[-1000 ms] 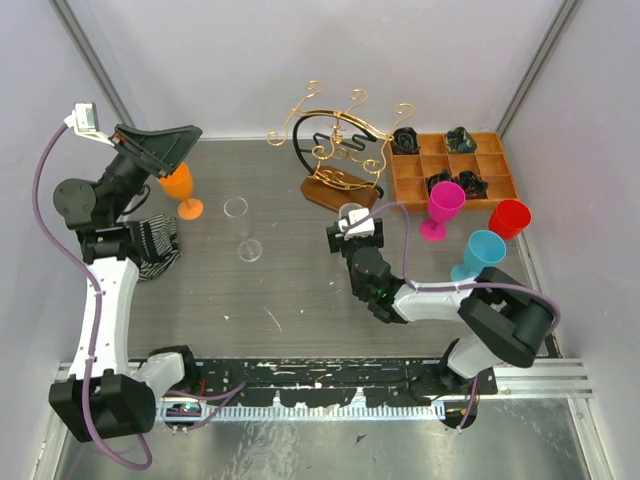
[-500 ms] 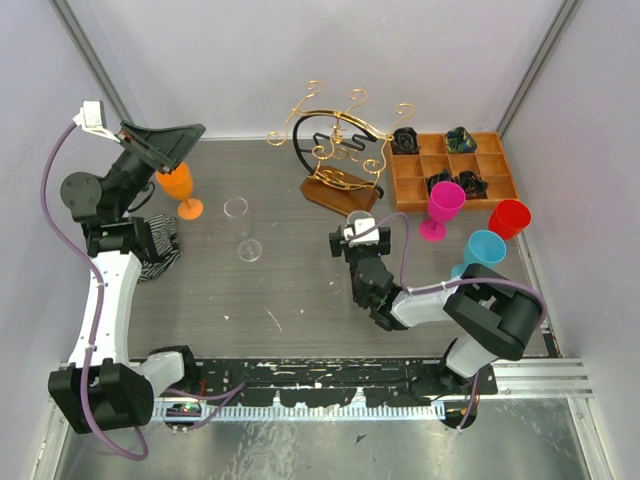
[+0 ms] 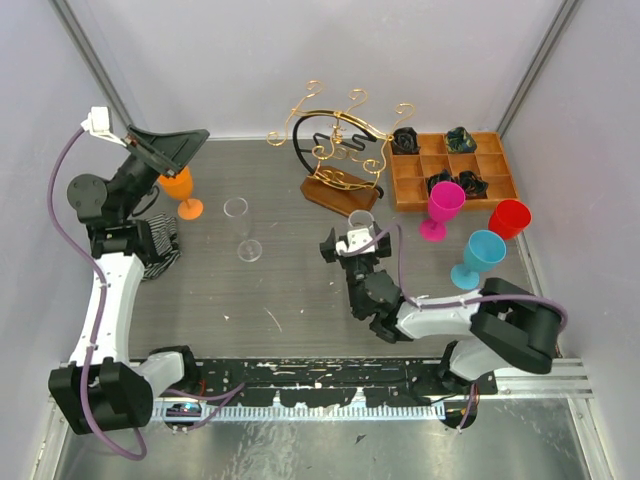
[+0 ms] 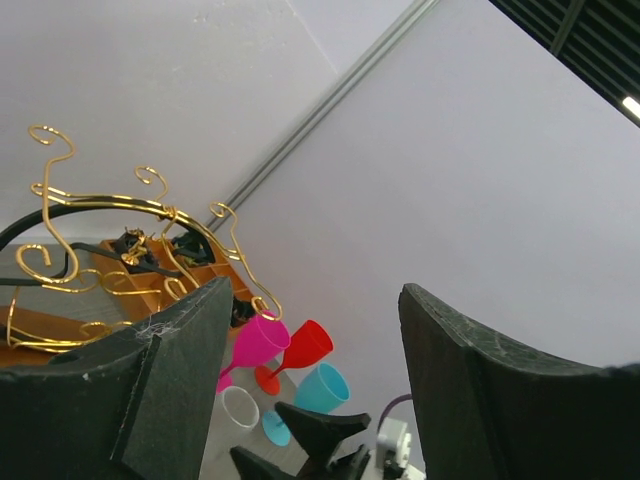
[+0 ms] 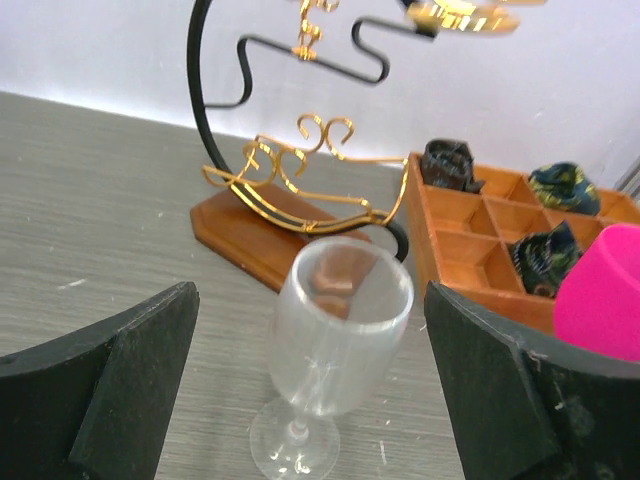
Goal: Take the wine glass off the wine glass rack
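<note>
The wine glass [image 5: 340,300] stands upright on the table [image 3: 300,290], off the wine glass rack [image 3: 335,150] and just in front of its wooden base. The right hand [image 3: 355,240] sits on the near side of the rack, its fingers [image 5: 110,385] spread wide on either side of the glass with a gap on each side, gripping nothing. Well to the left of the rack, the left hand [image 3: 168,148] hangs raised above an orange glass [image 3: 180,190], open and empty.
</note>
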Tool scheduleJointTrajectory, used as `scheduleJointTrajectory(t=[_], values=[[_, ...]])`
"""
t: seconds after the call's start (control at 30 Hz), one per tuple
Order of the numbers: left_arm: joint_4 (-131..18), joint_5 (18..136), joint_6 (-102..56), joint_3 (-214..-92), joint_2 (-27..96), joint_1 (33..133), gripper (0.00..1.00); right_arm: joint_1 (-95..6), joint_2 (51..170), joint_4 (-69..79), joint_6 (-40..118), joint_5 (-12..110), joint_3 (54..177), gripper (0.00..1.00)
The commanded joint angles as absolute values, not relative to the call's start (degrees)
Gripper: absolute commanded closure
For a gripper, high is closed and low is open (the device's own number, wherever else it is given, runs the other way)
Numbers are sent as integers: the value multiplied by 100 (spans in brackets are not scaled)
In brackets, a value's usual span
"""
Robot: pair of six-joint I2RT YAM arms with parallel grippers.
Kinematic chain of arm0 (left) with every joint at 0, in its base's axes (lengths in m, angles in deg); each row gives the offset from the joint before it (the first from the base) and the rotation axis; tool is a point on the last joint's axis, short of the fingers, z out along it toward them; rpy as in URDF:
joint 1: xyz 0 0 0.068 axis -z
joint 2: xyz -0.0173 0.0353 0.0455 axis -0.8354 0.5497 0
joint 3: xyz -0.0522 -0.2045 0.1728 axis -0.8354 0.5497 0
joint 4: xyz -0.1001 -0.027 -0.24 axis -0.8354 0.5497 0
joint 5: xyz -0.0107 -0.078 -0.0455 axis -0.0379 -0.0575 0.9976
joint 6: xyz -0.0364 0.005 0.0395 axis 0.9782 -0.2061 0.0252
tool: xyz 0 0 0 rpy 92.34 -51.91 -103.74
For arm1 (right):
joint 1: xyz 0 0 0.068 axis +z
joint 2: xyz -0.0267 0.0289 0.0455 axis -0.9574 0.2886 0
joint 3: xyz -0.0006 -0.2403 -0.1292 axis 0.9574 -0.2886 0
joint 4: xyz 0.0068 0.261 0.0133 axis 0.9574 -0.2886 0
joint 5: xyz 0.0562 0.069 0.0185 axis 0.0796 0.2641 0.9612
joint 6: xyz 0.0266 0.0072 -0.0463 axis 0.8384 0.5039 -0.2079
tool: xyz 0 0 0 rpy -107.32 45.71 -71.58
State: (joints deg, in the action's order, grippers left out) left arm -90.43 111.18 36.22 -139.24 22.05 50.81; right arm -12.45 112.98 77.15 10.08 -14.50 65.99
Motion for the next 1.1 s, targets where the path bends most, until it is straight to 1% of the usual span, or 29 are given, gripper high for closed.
scheduleJointTrajectory(t=[0.0, 0.07, 0.1, 0.17, 0.2, 0.3, 0.4, 0.43, 0.47, 0.5, 0.6, 0.73, 0.87, 1.07], values=[[-8983, 11060, 3478, -13775, 2097, 5087, 26, -1076, 10403, 7472, 329, -1769, 7058, 0], [-8420, 11105, 3155, -13912, 2064, 5094, 25, -1001, 9939, 6228, 467, -1844, 7519, 0], [-8041, 11118, 2905, -14012, 2043, 5092, 25, -980, 9731, 5293, 805, -1904, 7896, 0], [-6945, 11011, 2351, -14341, 2052, 5094, 25, -1041, 9442, 2633, 2012, -1730, 9153, 0], [-6447, 10917, 2094, -14511, 2078, 5092, 25, -1113, 9405, 1536, 2500, -1537, 9761, 0], [-4706, 10381, 1219, -15193, 2238, 5102, 25, -1641, 9532, -674, 3495, -660, 11504, 0], [-2988, 9707, 586, -16105, 2483, 5119, 22, -2544, 10152, -2473, 4268, 441, 13382, 0], [-2608, 9530, 375, -16370, 2571, 5125, 14, -2832, 10373, -2899, 4421, 770, 13909, 0], [-2219, 9316, 200, -16624, 2672, 5151, 0, -3094, 10578, -3277, 4561, 1078, 14426, 0], [-1837, 9136, 41, -16917, 2776, 5172, 2, -3366, 10804, -3578, 4639, 1416, 14846, 0], [-827, 8578, -396, -17714, 3123, 5322, 2, -4125, 11384, -4215, 4832, 2497, 15787, 0], [231, 7818, -871, -18598, 3782, 5808, 2, -4964, 11735, -4344, 5197, 3704, 15957, 0], [592, 7208, -1181, -18974, 4046, 6466, 2, -5234, 11774, -4106, 5219, 4021, 15790, 0], [240, 7144, -1141, -18563, 3974, 6674, 2, -5472, 11725, -3940, 5200, 4120, 15484, 0]])
